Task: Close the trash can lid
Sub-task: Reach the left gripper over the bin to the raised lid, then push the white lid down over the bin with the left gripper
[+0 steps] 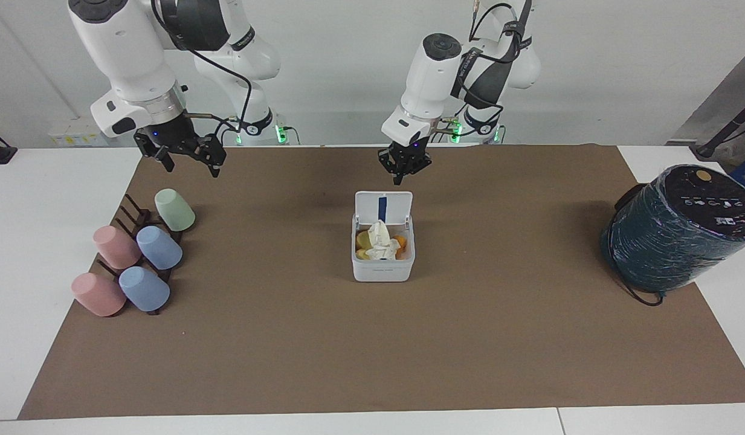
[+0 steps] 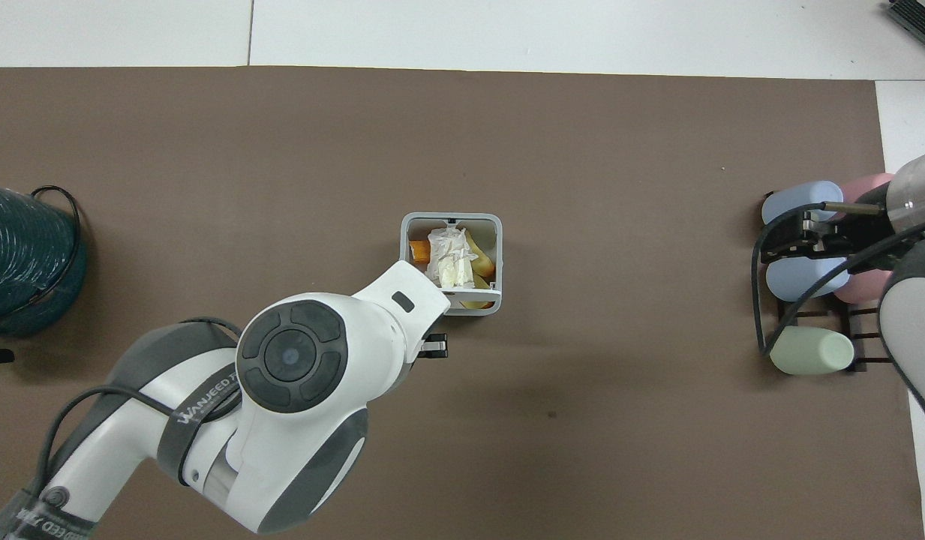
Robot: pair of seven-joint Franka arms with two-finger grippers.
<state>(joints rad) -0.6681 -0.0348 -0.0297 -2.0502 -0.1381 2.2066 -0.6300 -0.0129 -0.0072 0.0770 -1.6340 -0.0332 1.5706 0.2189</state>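
The trash can [image 1: 383,266] is a small white square box in the middle of the brown mat, holding crumpled tissue and yellow and orange scraps; it also shows in the overhead view [image 2: 408,229]. Its lid [image 1: 383,207] stands upright on the rim nearest the robots, blue strip facing away from them; the overhead view shows its edge [image 2: 479,306]. My left gripper [image 1: 400,176] is shut and empty, raised over the mat just on the robots' side of the lid, not touching it; it also shows in the overhead view [image 2: 434,346]. My right gripper [image 1: 191,164] is open and empty, waiting over the cup rack.
Several pastel cups [image 1: 159,248] lie on a dark rack toward the right arm's end, also in the overhead view [image 2: 807,276]. A large dark teal cylinder [image 1: 674,232] stands at the left arm's end of the mat, also in the overhead view [image 2: 23,262].
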